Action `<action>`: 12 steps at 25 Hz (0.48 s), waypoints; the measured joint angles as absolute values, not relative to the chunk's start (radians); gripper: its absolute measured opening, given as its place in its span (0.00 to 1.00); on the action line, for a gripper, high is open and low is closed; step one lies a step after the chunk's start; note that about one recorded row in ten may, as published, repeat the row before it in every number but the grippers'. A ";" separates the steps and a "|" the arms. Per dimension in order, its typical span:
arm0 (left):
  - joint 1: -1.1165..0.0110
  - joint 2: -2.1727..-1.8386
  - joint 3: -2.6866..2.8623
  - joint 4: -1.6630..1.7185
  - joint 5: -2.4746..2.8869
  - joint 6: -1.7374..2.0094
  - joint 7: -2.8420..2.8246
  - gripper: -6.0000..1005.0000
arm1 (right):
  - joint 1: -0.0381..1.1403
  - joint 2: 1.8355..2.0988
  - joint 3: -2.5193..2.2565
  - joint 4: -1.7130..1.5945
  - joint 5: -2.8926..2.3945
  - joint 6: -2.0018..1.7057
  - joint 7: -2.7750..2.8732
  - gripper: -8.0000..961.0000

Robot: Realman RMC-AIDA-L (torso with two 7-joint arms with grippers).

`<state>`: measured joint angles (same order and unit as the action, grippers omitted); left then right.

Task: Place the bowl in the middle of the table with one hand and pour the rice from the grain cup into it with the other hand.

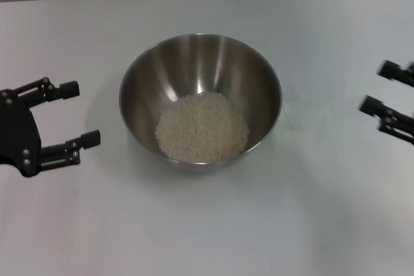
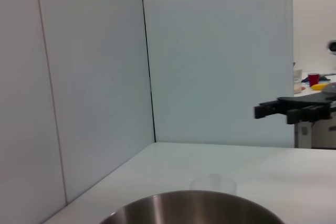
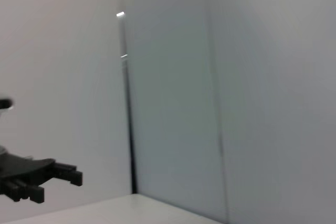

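The table (image 1: 207,237) carries the bowl (image 1: 142,75) at its middle with the rice (image 1: 202,127) heaped inside, grain cup (image 2: 212,184) just beyond, so left gripper (image 1: 76,113) and right gripper (image 1: 380,87), both spread and empty, should just clear off sideways without nudging the rim.

Left gripper (image 1: 73,114) is showing as matte black — a flat, blocky palm plate with two thin fingers branching off it. Each finger is built from slim linked bars, and small silver screws or pins are glinting at the joints and along the palm edge. The fingertips (image 1: 68,88) are ending in short, squared black pads, slightly thicker than the bars behind them.

Right gripper (image 1: 381,87) is showing the same black finish — two thin fingers with squared tips, blurred at the frame edge. In the left wrist view it (image 2: 258,111) is reading as flat, stacked black bars with a stepped profile.
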<state>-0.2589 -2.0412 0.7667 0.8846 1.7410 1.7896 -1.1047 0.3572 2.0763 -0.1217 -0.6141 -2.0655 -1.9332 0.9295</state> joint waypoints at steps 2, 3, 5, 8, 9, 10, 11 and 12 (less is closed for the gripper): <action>-0.250 -2.044 0.767 0.885 1.741 1.794 -1.104 0.70 | 0.393 2.077 -0.148 -0.631 -2.065 -1.918 0.936 0.74; -0.247 -2.046 0.767 0.885 1.741 1.794 -1.103 0.70 | 0.412 2.077 -0.160 -0.635 -2.065 -1.906 0.936 0.74; -0.240 -2.051 0.767 0.885 1.741 1.795 -1.096 0.70 | 0.442 2.077 -0.185 -0.639 -2.064 -1.879 0.936 0.74; -0.233 -2.056 0.766 0.885 1.741 1.795 -1.086 0.70 | 0.476 2.077 -0.244 -0.641 -2.060 -1.838 0.932 0.74; -0.231 -2.056 0.763 0.884 1.739 1.795 -1.084 0.70 | 0.487 2.078 -0.270 -0.639 -2.058 -1.823 0.932 0.74; -0.229 -2.056 0.760 0.883 1.737 1.796 -1.083 0.70 | 0.494 2.079 -0.290 -0.637 -2.058 -1.811 0.932 0.74; -0.228 -2.057 0.759 0.882 1.737 1.797 -1.082 0.70 | 0.501 2.081 -0.308 -0.634 -2.057 -1.796 0.931 0.74; -0.225 -2.057 0.758 0.882 1.737 1.797 -1.082 0.70 | 0.508 2.083 -0.331 -0.630 -2.056 -1.778 0.929 0.74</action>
<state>-0.2255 -2.0572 0.7582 0.8825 1.7370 1.7970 -1.0816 0.5082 2.0827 -0.3307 -0.6304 -2.0562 -1.7775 0.9291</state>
